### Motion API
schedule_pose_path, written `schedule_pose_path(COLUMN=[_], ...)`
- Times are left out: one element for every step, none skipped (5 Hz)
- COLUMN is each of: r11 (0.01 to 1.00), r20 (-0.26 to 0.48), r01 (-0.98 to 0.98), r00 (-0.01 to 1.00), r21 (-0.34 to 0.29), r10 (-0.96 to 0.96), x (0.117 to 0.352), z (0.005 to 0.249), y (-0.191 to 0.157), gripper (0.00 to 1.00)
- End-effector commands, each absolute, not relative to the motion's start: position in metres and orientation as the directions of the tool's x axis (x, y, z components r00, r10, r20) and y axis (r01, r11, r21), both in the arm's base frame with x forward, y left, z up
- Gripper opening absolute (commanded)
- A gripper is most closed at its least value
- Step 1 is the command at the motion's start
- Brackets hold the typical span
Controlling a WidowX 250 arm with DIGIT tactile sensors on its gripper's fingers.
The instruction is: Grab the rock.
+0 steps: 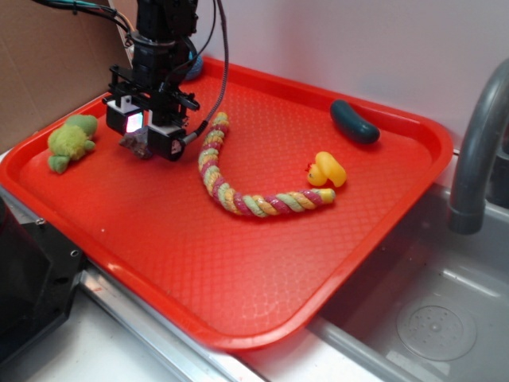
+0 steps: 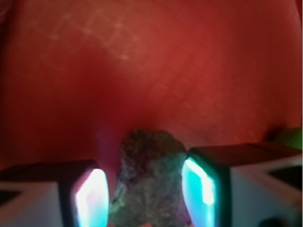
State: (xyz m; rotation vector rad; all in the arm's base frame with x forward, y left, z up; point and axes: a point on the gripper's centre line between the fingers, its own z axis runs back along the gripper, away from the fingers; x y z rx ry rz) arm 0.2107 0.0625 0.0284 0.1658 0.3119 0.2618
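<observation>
Straddling the rock point(image 2: 150, 177), the pincer point(image 2: 144, 191) looks narrow; contact is too blurred to tell.

- The rock point(image 2: 149, 179) runs off the wrist view's near edge, its base unseen.
- Blue ball point(image 1: 193, 67) mostly hidden behind the arm.
- Green toy point(image 2: 289, 137), a blurred sliver at the right edge.

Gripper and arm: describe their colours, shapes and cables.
The black, boxy arm carries black cables along its side. Its gripper has two blocky white-and-black fingers whose inner pads glow cyan-white with a pink tinge.
</observation>
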Motion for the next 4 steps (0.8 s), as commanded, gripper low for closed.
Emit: schedule_pose_path(r11=[0.947, 0.948, 0.961, 0.973], r20=[-0.234, -0.168, 0.009, 0.061], r01=[-0.251, -0.235, -0.242, -0.228], r00=[0.927, 0.947, 0.97, 0.972], r21=[0.199, 0.213, 0.133, 0.013], r10=[0.294, 0.273, 0.243, 0.227], x=[0.208, 0.216, 0.213, 0.183], z=[0.038, 0.066, 0.117, 0.167], y=[0.07, 0.066, 0.053, 0.042], gripper=[0.0, 0.0, 0.0, 0.0])
